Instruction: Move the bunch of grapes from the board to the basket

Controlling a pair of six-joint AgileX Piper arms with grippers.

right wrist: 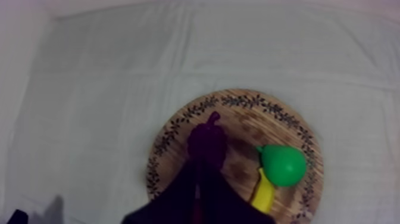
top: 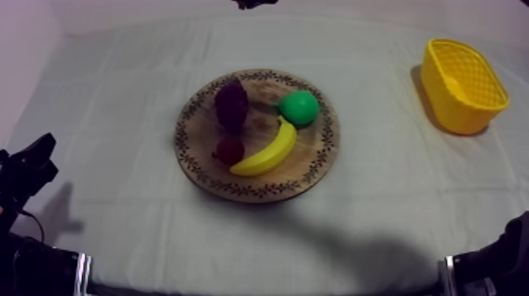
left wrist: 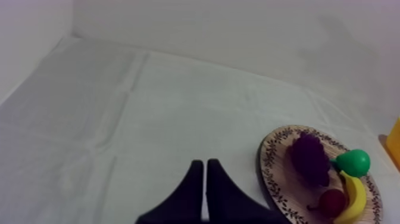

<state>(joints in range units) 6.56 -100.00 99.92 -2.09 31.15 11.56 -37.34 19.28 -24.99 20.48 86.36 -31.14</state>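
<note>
left fingers [left wrist: 191, 187]: clenched, empty, over bench [left wrist: 119, 119]
right fingers [right wrist: 186, 196]: clenched, empty, aimed at grapes [right wrist: 207, 142]
grapes: on board [right wrist: 178, 128]

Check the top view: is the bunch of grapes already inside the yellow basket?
No, the bunch of grapes lies on the wooden board, and the yellow basket stands apart from it.

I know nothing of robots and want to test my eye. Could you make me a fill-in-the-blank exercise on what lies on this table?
1. The bunch of grapes lies on the round wooden ___.
2. Beside the banana sits a green ___.
3. The basket off to the side is coloured ___.
Missing words: board; pear; yellow.
</note>
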